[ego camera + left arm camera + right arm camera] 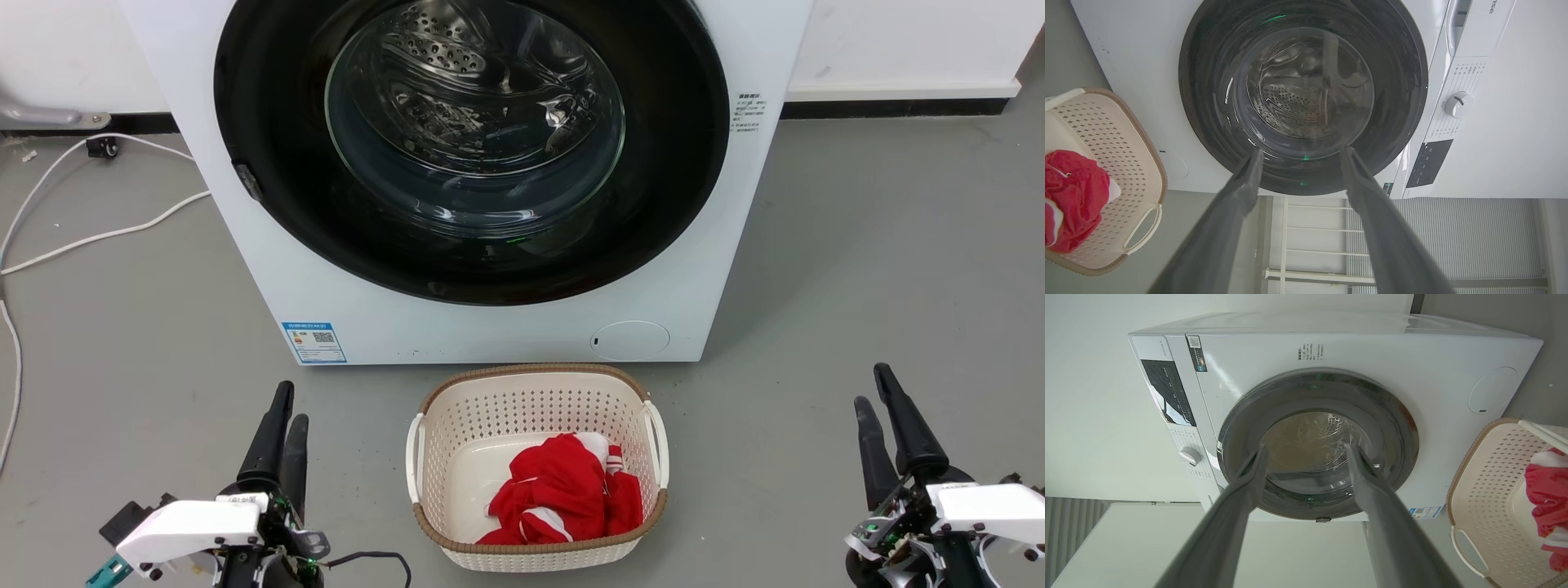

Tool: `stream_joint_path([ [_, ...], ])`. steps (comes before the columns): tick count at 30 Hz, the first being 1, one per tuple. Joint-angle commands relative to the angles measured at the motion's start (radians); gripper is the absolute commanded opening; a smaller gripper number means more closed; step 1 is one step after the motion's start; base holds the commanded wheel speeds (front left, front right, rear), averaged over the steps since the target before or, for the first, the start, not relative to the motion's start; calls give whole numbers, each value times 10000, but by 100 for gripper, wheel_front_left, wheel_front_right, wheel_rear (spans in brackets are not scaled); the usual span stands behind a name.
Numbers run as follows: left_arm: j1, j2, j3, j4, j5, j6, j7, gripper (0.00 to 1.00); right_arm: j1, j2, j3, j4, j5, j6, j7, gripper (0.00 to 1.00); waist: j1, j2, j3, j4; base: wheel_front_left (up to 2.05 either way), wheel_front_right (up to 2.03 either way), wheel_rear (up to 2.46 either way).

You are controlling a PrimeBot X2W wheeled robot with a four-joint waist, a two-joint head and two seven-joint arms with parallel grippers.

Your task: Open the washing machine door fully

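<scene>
The dark, long-fingered left gripper (291, 402) is held low at the left, pointed forward, its jaws seen parted in the wrist view. The matching right gripper (872, 384) is held low at the right, jaws likewise parted.

Grey floor (857, 269) meets a white wall (898, 41) along a dark skirting strip (890, 108); white cables (98, 237) lie at left

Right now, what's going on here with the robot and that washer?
Nothing is being handled yet. The door of the washer is shut, and no arm touches it. The left arm and right arm sit low, either side of a basket holding red clothes. Both sets of jaws are open and empty, pointing towards the door.
</scene>
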Motion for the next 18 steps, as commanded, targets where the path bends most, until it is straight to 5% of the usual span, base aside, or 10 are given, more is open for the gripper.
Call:
stream_joint_path([
  [1,-244,20,-48,-291,154,-11,-93,100,-106,-31,6,-267,-135,0,-98,100,0,0,2,0,0,0,0],
  [8,-292,-2,51,-874,1000,-14,-396,100,-91,-18,-36,-773,-1442,0,-409,100,0,0,12,5,0,0,0],
  [12,-308,-13,115,-1216,1909,-15,-557,100,-72,-10,106,-1141,-2891,0,-576,100,0,0,23,8,0,0,0],
  [13,-310,-25,109,-1513,2929,-16,-714,100,-28,-3,195,-1458,-4176,0,-739,100,0,0,32,13,0,0,0],
  [18,-305,-29,-1,-1825,4161,-18,-898,100,68,5,268,-1806,-5648,0,-929,100,0,0,51,13,0,0,0],
])
